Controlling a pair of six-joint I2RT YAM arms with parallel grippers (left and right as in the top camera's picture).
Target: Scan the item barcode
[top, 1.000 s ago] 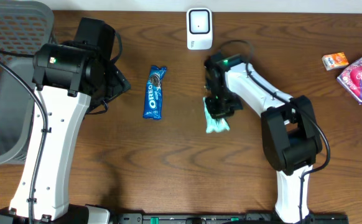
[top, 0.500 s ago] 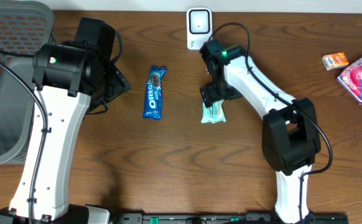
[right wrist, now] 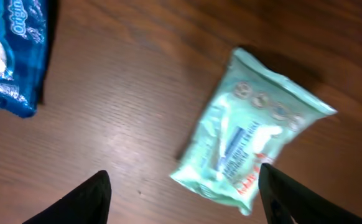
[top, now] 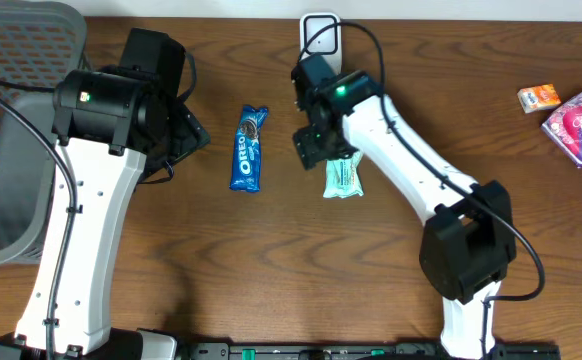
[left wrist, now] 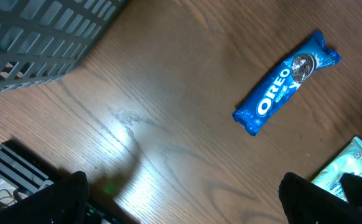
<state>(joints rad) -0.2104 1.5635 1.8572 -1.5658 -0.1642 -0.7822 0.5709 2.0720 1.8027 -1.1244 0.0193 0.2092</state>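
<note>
Wooden table [top: 271,260] holds mint packet [top: 344,180], Oreo pack [top: 248,150].

Overhead top-down, far; wrist views near, downward, both with Oreo pack [top: 249,148]

My left arm [top: 81,230] and right arm [top: 411,160] are long white shells joined by boxy black joint housings. A small green light [top: 84,97] glows on each upper housing, thin black cables [top: 68,190] loop alongside, and my fingers [right wrist: 88,199] are plain matte black wedges.
</note>
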